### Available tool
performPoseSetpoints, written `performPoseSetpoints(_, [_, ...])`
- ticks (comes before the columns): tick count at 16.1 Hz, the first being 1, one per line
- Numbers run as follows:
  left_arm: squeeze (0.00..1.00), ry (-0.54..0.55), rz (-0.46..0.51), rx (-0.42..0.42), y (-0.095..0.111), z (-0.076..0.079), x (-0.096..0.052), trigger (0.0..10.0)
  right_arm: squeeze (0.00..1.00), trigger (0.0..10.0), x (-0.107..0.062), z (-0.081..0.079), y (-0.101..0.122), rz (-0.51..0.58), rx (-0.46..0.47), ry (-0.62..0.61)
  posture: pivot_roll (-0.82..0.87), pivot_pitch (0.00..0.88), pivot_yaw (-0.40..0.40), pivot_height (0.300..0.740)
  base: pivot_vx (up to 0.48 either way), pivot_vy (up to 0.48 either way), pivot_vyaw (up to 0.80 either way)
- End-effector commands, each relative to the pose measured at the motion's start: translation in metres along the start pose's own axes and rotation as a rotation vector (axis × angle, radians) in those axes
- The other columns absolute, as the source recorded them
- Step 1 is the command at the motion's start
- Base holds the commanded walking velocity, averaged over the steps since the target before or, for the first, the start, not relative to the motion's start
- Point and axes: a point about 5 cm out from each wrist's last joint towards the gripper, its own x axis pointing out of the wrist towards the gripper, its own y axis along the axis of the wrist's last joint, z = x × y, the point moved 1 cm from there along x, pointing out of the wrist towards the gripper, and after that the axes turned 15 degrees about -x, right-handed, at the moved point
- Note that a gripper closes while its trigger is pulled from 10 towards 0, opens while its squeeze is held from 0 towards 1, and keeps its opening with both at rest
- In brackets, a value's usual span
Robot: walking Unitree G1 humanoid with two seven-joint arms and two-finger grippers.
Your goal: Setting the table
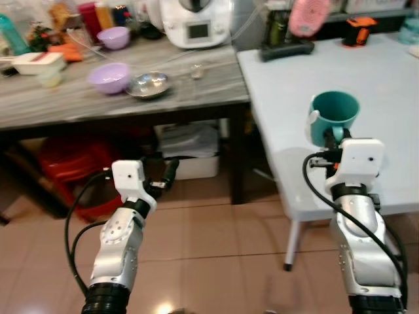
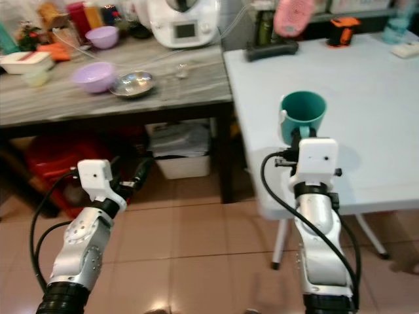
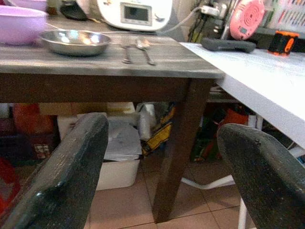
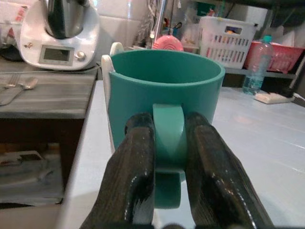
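Note:
A teal mug (image 1: 334,114) is held upright over the near part of the white table (image 1: 366,78); whether it touches the tabletop I cannot tell. My right gripper (image 4: 167,152) is shut on the mug's (image 4: 164,102) handle, one black finger on each side. My left gripper (image 1: 167,175) is open with nothing between its fingers (image 3: 62,176); it is held at about table-top height over the tiled floor in front of the dark wooden table (image 1: 190,98). That table carries a steel bowl (image 1: 148,84), a purple bowl (image 1: 109,77), and a fork and spoon (image 3: 136,47).
A white kitchen machine (image 1: 196,23) stands at the back of the wooden table, with a second purple bowl (image 1: 114,36) and bottles. A white bin (image 1: 191,150) and red items (image 1: 62,163) sit under it. A pink fan (image 1: 308,16) and orange object (image 1: 360,29) stand on the white table's far side.

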Motion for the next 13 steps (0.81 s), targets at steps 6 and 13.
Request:
performPoseSetpoints(6, [0.0, 0.044, 0.013, 0.025, 0.0033, -0.0108, -0.0039, 10.0, 0.0, 10.0, 0.0006, -0.0057, 0.0103, 0.044, 0.02, 0.02, -0.12, 0.07, 0.08, 0.74, 0.0, 0.479, 0.0])
performPoseSetpoints(13, [0.0, 0.003, 0.021, 0.025, 0.0067, -0.0116, -0.0077, 10.0, 0.0, 10.0, -0.0015, -0.0054, 0.01, 0.044, 0.016, 0.029, -0.13, 0.075, 0.079, 0.74, 0.035, 0.0, 0.0])
